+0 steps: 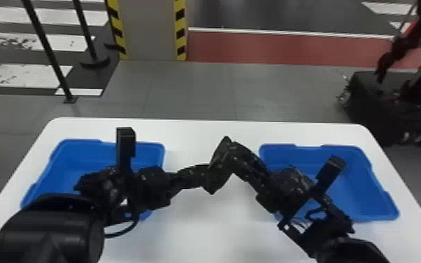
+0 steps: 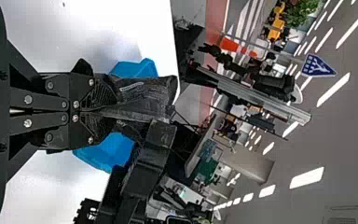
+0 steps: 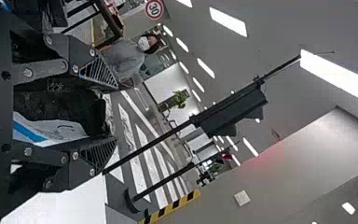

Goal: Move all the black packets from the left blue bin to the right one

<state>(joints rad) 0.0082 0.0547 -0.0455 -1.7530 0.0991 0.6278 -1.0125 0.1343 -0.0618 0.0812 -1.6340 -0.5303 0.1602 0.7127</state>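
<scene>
My left gripper (image 1: 187, 176) and right gripper (image 1: 246, 161) meet above the middle of the table, with a black packet (image 1: 216, 176) between them. In the left wrist view, my left gripper (image 2: 105, 111) is shut on the near end of the black packet (image 2: 142, 95). The right wrist view has my right gripper (image 3: 114, 114) open, its fingers on either side of the dark packet (image 3: 70, 105). The left blue bin (image 1: 75, 152) lies partly behind the left arm. The right arm covers part of the right blue bin (image 1: 360, 185).
Both bins rest on a white table (image 1: 202, 129), one to each side. Beyond its far edge are a striped pillar (image 1: 150, 31), dark poles (image 1: 50, 52) and another robot on a black base (image 1: 377, 101) at the right.
</scene>
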